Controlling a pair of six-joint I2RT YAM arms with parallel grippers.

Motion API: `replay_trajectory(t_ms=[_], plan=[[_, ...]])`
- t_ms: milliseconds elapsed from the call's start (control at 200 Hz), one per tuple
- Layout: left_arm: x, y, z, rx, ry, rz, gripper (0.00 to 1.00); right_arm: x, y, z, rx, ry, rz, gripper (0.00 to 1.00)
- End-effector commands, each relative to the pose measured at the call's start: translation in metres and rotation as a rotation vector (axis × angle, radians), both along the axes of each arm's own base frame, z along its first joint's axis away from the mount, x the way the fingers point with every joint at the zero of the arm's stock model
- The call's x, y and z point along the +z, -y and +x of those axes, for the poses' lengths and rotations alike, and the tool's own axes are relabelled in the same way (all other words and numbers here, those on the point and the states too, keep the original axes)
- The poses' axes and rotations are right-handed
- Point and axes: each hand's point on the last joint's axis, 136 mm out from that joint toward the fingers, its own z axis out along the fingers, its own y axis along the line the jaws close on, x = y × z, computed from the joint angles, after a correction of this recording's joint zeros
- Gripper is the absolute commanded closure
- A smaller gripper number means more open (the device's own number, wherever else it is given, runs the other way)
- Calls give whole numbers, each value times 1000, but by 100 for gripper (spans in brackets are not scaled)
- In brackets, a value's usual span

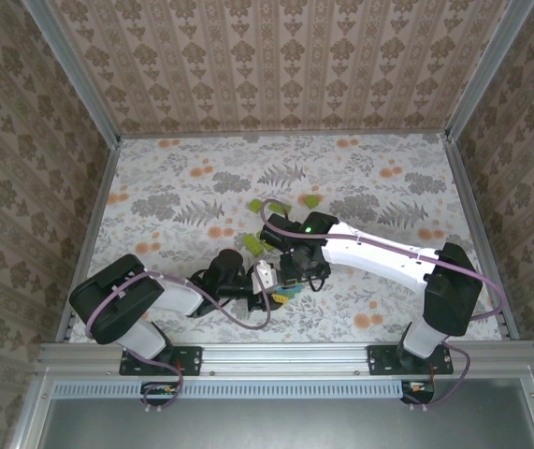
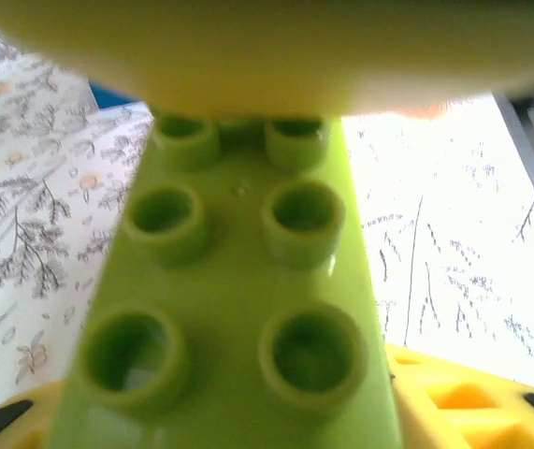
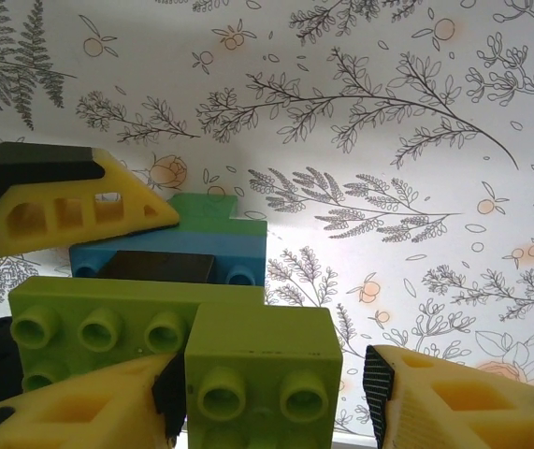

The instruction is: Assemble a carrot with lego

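The carrot is a low cluster: a long lime brick, a square lime brick, and blue, dark green and black pieces behind. It lies at the near middle of the table, with bare cloth towards the far wall and both side rails. Loose lego lies just beyond. The left claw is letting go of the long lime brick. The right claw straddles the square brick, with its fingers apart and a gap at the right pad.
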Motion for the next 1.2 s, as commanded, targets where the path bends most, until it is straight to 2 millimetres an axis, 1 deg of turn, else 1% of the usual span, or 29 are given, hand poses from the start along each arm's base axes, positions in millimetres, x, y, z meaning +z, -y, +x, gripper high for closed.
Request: replay_trajectory(t_ms=[0,70,190,315,400,525,780,930,1035,1055,1095,1175,1195], plan=[[-10,-7,-9,-18,-32,43,43,-31,-8,-9,37,-62,-23,43],[-10,-8,-9,-13,-32,44,39,-29,-8,-10,41,-55,-15,43],[-7,-9,-7,-3,-23,31,36,-22,-10,-8,46,-38,5,43],[1,-11,-8,3,-11,7,34,-12,-16,-7,60,-17,46,42],[8,-13,-7,7,-2,-14,33,-4,-18,-5,69,1,68,40],[11,-15,-6,11,-6,-27,33,8,-21,-3,81,28,95,38],[11,-14,-5,10,-17,-27,33,30,-16,-3,81,76,127,37],[9,-14,-3,14,-21,-20,33,38,-13,-4,81,92,143,37],[10,-15,-4,16,-19,-24,31,47,-3,-5,81,115,126,37],[11,-15,-3,19,-16,-28,30,49,-1,-5,81,118,121,38],[13,-15,-4,18,-14,-33,23,50,4,-7,82,120,113,39],[16,-17,-4,23,-9,-42,2,46,10,-15,90,99,109,44],[16,-17,-4,24,-8,-44,0,44,11,-17,90,91,110,45]])
